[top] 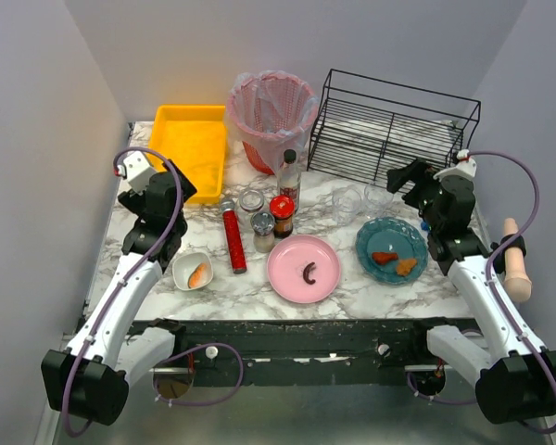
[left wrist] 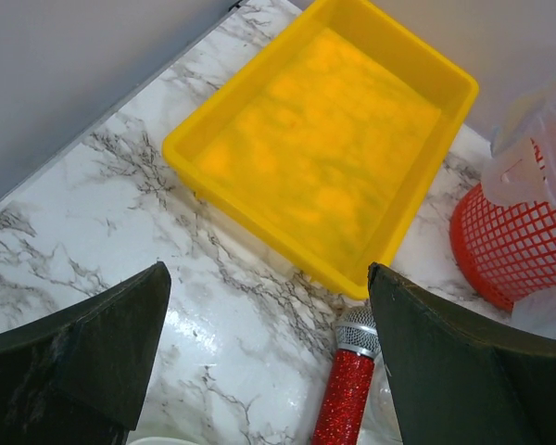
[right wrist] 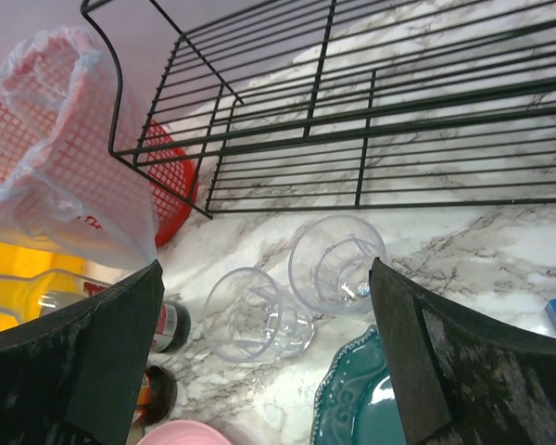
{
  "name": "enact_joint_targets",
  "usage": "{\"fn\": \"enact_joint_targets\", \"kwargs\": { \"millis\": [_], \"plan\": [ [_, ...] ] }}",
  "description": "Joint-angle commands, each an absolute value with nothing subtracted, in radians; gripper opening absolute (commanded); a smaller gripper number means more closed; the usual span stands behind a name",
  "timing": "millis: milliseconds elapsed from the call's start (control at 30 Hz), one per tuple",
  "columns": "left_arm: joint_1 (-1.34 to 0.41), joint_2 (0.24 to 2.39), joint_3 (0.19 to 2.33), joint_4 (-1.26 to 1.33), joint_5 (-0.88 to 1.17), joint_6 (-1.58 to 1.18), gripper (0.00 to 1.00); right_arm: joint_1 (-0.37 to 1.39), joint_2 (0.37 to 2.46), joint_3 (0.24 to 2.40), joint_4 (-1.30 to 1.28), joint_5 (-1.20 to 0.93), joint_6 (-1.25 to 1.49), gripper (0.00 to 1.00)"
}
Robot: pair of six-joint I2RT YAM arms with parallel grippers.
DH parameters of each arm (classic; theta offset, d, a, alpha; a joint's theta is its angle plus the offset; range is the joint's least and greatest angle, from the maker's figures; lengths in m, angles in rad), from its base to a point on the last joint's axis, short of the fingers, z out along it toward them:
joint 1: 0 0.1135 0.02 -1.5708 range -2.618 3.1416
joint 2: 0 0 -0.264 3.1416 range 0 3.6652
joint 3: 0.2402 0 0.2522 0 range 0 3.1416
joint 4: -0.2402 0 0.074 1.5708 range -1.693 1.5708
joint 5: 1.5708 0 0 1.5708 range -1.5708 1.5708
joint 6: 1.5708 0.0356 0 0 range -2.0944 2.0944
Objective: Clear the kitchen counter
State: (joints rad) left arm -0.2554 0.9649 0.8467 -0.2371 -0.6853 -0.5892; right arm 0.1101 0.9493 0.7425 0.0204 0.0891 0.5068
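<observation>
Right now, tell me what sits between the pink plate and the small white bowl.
In the top view, the red glitter microphone lies on the kitchen counter between the pink plate and the white bowl.

The kitchen counter (top: 259, 287) is a broad, flat rectangular worktop in white marble pattern with grey veins, filling the middle of the top view from the back wall down to a dark, scuffed front edge (running across the lower centre of the frame). It lies level and crowded, bare marble showing mainly along its near strip. Its glossy veined surface also shows at lower left of the left wrist view (left wrist: 102, 241) and at right of the right wrist view (right wrist: 500, 250).
</observation>
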Motion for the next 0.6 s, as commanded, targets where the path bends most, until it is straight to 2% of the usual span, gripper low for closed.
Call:
{"fn": "enact_joint_targets", "kwargs": {
  "millis": [0, 133, 300, 567],
  "plan": [
    [-0.252, 0.985, 0.899, -0.293, -0.654, -0.588, 0.99, 0.114, 0.954, 0.758, -0.023, 0.057, 0.537, 1.0],
    [-0.253, 1.005, 0.896, -0.272, -0.513, -0.604, 0.99, 0.114, 0.925, 0.72, -0.011, 0.074, 0.535, 1.0],
    [-0.258, 1.034, 0.893, -0.302, -0.431, -0.675, 0.99, 0.114, 0.899, 0.684, 0.032, 0.074, 0.552, 1.0],
    [-0.265, 1.01, 0.968, -0.411, -0.557, -0.678, 0.99, 0.114, 0.956, 0.707, 0.002, -0.026, 0.598, 1.0]
  ]
}}
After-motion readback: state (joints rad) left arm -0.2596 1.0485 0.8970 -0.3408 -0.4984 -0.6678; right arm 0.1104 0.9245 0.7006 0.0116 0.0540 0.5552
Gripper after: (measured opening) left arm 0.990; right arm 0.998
